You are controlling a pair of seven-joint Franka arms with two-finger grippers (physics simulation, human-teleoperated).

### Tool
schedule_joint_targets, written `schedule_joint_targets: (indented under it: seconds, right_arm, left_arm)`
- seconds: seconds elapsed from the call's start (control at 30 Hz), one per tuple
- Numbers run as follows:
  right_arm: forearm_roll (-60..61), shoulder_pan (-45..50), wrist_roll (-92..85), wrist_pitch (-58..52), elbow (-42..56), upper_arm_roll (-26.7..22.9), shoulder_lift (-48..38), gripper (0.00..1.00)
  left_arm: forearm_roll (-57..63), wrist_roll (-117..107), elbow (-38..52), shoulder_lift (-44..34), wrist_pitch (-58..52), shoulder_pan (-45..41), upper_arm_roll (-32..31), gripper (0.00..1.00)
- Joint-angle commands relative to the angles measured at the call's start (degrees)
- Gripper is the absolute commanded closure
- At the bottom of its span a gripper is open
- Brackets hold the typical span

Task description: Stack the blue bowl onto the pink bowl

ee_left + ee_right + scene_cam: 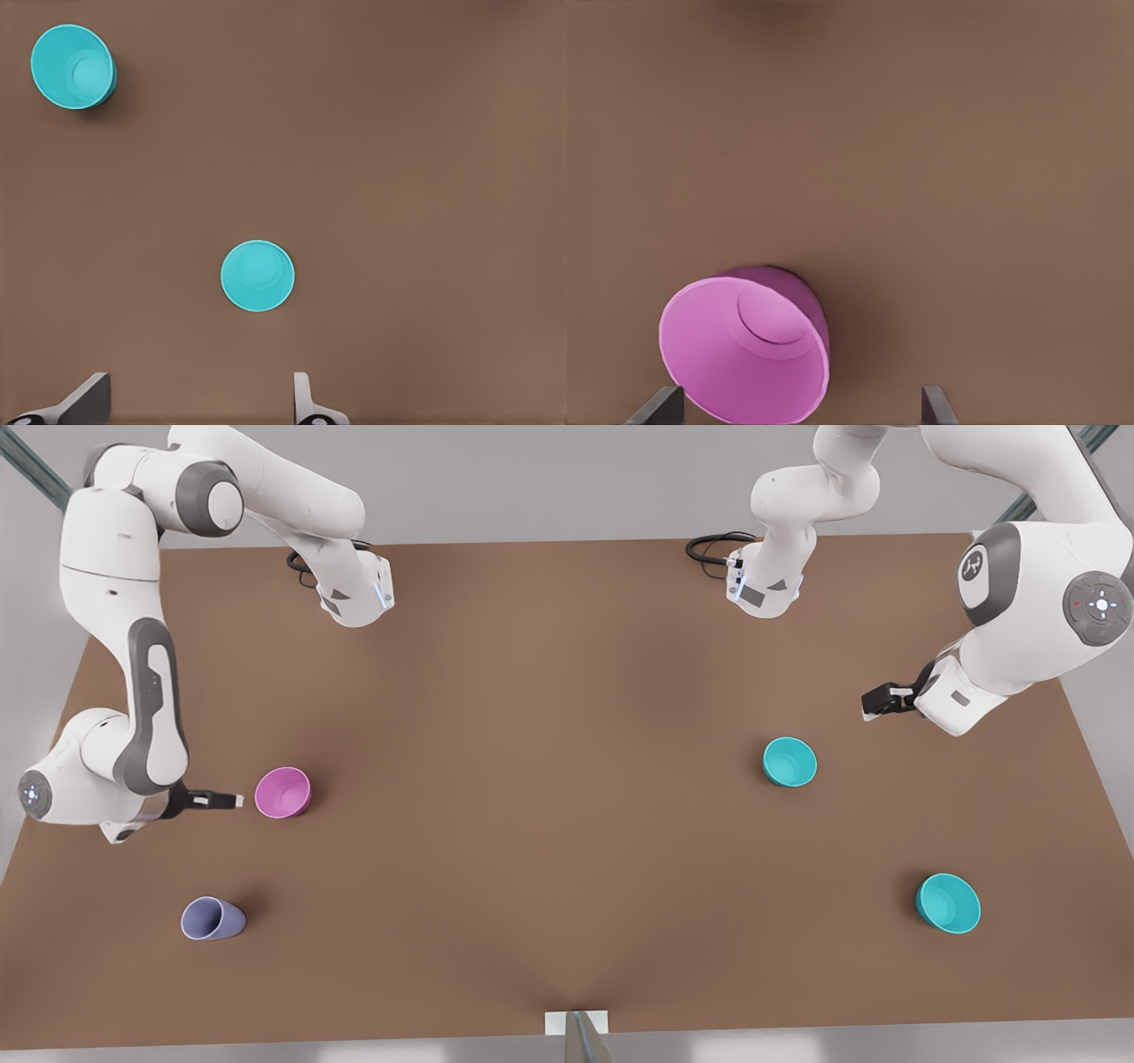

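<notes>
The pink bowl (283, 792) is kept upright as the stacking base by the desk's (549, 824) edge at the front view's left, just beside the right gripper (232, 802), its jaws wide and empty. Farther back, the blue bowl (789, 762) is faced by the left gripper (873, 707), jaws spread empty, apparently for pickup.

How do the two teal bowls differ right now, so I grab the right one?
The blue bowl sits nearer the left gripper, toward the table's middle; the other teal bowl sits farther off, nearer the table's front edge. The other teal bowl also looks slightly wider in the front view. Both are plain, upright, empty and the same colour.
</notes>
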Motion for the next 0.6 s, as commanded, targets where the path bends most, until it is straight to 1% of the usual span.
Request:
schedule_joint_targets:
  seconds: [0.0,0.2,0.3,0.4,0.57]
  right_arm:
    - [1.60,-0.07,-9.01,11.49,-2.22,-0.03,-0.08,0.00]
    - [1.60,0.81,-8.83,16.94,-5.38,-0.29,0.45,0.00]
    - [1.43,0.99,-8.39,16.95,-6.61,-0.29,-0.07,0.00]
    - [1.34,0.99,-8.92,17.12,-10.48,-0.29,-2.54,0.00]
    - [1.16,2.04,-8.65,18.88,-13.65,-0.38,-3.06,0.00]
  left_arm:
    - [0.03,-0.07,0.11,-0.04,-0.03,0.09,0.04,0.00]
    - [0.03,-0.07,0.03,0.05,-0.03,0.09,0.13,0.00]
    - [0.03,-0.07,0.03,0.05,-0.03,0.09,0.13,0.00]
    - [0.03,-0.07,-0.06,0.05,-0.12,0.09,0.13,0.00]
    - [0.03,-0.07,-0.06,0.14,-0.47,0.09,0.13,0.00]
